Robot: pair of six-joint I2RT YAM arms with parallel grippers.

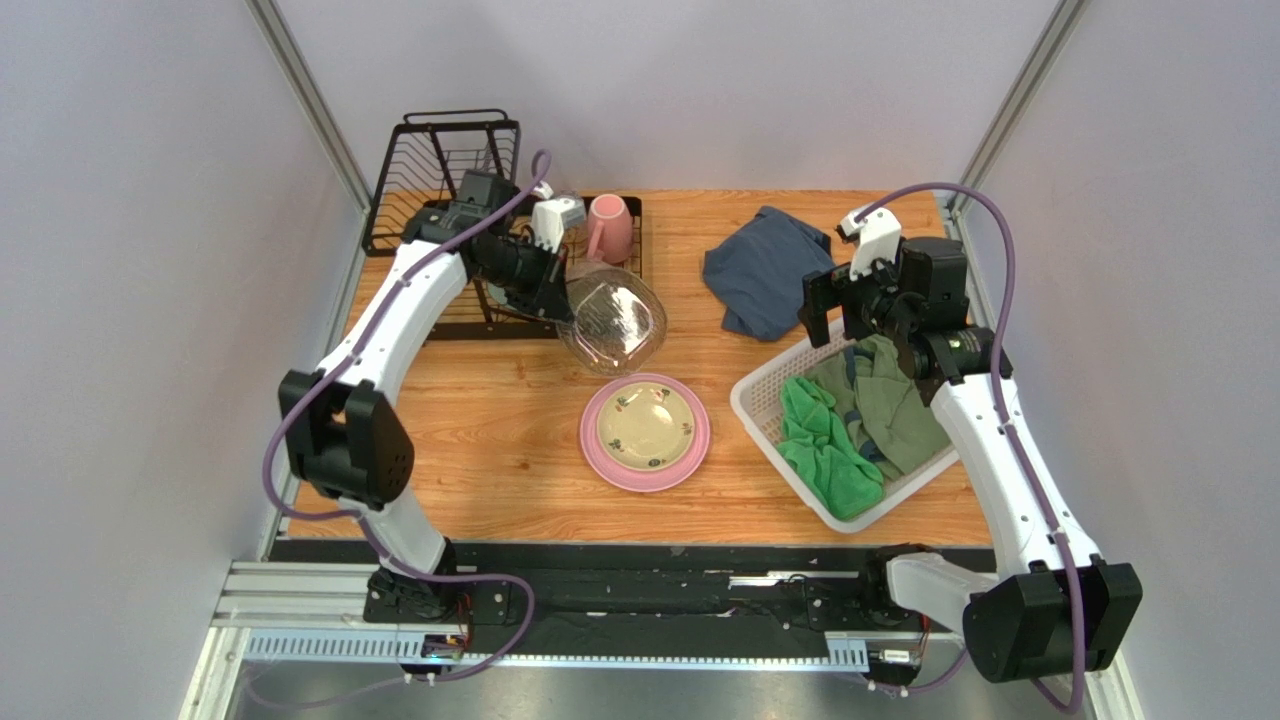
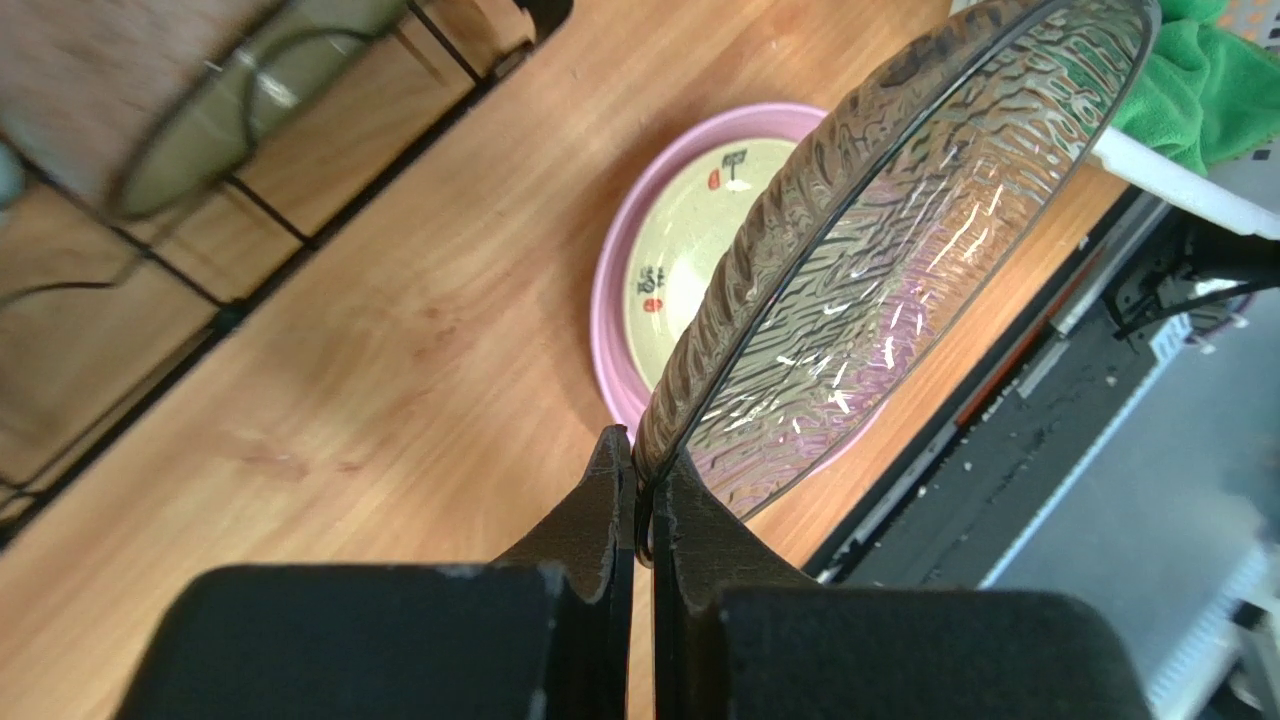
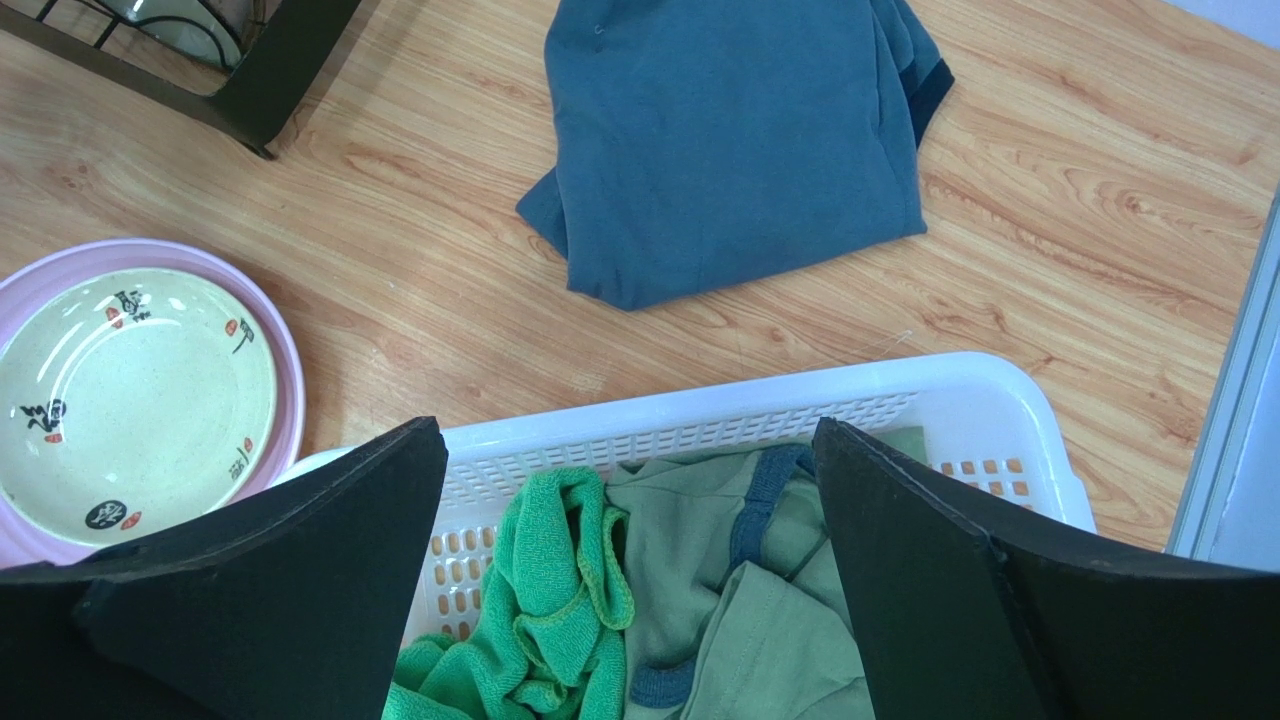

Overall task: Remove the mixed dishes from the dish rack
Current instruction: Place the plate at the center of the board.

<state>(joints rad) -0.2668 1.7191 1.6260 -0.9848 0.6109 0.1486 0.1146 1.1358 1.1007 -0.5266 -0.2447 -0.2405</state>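
Note:
My left gripper (image 1: pixel 568 294) (image 2: pixel 643 458) is shut on the rim of a clear ribbed glass bowl (image 1: pixel 616 320) (image 2: pixel 902 240), held tilted in the air beside the black wire dish rack (image 1: pixel 443 180) (image 2: pixel 226 312). Just below it on the table lies the pink plate (image 1: pixel 594 450) (image 2: pixel 619 285) (image 3: pixel 286 360), with the cream plate (image 1: pixel 649 422) (image 2: pixel 706 240) (image 3: pixel 128 398) on top. A pink mug (image 1: pixel 609 225) stands in the rack. A blurred olive dish (image 2: pixel 241 113) shows behind the rack wires. My right gripper (image 1: pixel 837 321) (image 3: pixel 631 450) hangs open and empty over the white basket.
The white lattice basket (image 1: pixel 759 402) (image 3: pixel 751 405) at the right holds green clothes (image 1: pixel 827 443) (image 3: pixel 579 600). A folded blue garment (image 1: pixel 766 267) (image 3: pixel 736 135) lies on the wood behind it. Grey walls close in both sides.

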